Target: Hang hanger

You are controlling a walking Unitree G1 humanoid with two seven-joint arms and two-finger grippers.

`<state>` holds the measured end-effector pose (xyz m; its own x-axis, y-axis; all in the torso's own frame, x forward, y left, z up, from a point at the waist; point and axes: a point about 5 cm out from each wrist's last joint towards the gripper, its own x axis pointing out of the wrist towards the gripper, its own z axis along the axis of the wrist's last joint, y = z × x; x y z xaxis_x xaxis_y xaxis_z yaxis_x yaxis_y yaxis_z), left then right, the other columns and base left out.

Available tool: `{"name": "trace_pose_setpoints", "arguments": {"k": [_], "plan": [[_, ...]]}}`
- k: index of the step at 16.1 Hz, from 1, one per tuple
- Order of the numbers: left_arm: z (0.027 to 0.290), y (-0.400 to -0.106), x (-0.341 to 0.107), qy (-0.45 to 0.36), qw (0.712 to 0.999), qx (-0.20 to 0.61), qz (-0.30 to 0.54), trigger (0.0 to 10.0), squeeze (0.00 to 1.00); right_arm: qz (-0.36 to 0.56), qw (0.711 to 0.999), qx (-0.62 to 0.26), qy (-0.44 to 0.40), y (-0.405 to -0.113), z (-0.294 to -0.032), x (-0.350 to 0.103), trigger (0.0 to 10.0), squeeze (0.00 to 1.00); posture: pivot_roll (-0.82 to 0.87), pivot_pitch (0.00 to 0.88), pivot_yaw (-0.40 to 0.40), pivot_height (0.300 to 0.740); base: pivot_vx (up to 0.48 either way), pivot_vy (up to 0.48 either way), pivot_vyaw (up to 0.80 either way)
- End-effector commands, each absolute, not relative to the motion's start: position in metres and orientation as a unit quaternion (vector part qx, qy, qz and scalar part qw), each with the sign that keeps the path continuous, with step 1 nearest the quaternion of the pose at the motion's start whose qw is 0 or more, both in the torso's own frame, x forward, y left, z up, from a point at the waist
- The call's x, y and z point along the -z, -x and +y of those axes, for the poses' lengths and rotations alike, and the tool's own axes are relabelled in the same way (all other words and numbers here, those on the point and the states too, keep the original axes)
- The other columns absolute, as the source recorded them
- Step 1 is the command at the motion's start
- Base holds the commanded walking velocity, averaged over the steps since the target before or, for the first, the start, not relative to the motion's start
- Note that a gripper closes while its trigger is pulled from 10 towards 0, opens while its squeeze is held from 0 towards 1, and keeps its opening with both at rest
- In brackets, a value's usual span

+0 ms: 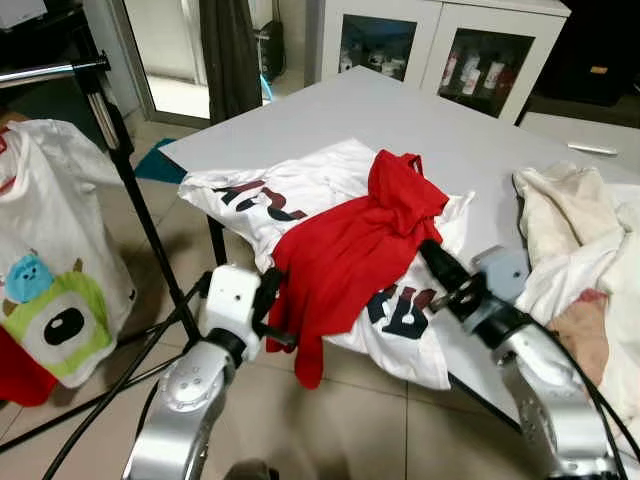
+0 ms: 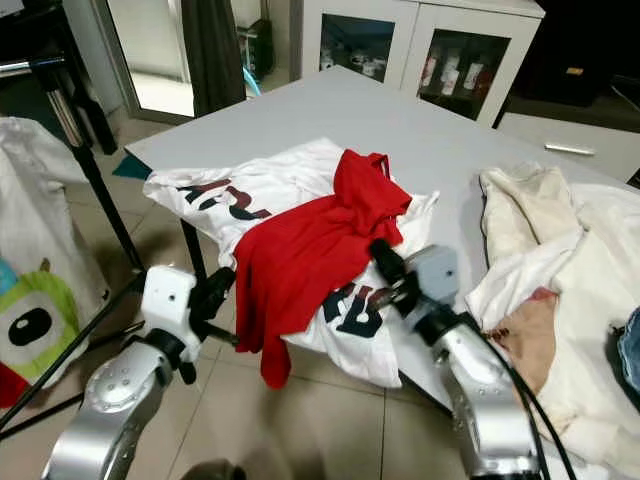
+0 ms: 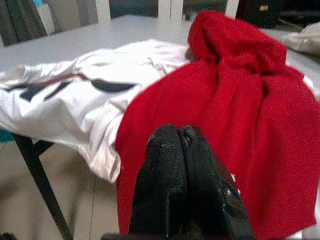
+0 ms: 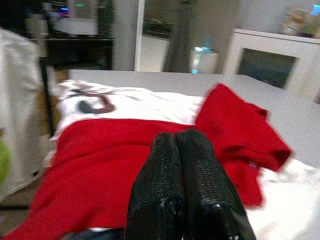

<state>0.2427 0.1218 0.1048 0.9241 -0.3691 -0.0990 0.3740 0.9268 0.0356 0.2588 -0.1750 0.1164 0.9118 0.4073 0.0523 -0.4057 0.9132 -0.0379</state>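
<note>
Viewing your grippers: left gripper (image 3: 180, 137) fingers pressed together, empty, beside the hanging hem of the crumpled red cloth garment (image 1: 350, 245) | right gripper (image 4: 176, 142) likewise closed, empty, over it | garment lies on a white printed T-shirt (image 1: 290, 190) at the grey table's (image 1: 430, 125) near edge.

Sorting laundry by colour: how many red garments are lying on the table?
1: a red garment draped over the white printed shirt at the table's near edge, between both grippers. More could be hidden in the pale heap on the robot's right.
</note>
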Motion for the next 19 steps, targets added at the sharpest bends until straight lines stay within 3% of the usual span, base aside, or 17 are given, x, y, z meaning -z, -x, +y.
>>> {"name": "trace_pose_setpoints", "arguments": {"k": [1, 4, 19], "plan": [[0.116, -0.246, -0.110, -0.035, 0.980, 0.192, 0.030, 10.0, 0.00, -0.030, 0.981, -0.190, 0.000, -0.260, -0.179, -0.116, 10.0, 0.00, 0.19, 0.000, -0.018, 0.740, 0.000, 0.000, 0.48], [0.111, -0.250, -0.113, -0.033, 0.981, 0.189, 0.017, 10.0, 0.00, -0.029, 0.983, -0.182, -0.010, -0.254, -0.172, -0.111, 10.0, 0.00, 0.17, 0.000, -0.013, 0.740, 0.000, 0.000, 0.00], [0.104, -0.253, -0.114, -0.024, 0.984, 0.175, 0.011, 10.0, 0.00, -0.040, 0.982, -0.182, -0.028, -0.264, -0.157, -0.115, 10.0, 0.00, 0.18, 0.003, -0.012, 0.740, 0.000, 0.000, 0.80]]}}
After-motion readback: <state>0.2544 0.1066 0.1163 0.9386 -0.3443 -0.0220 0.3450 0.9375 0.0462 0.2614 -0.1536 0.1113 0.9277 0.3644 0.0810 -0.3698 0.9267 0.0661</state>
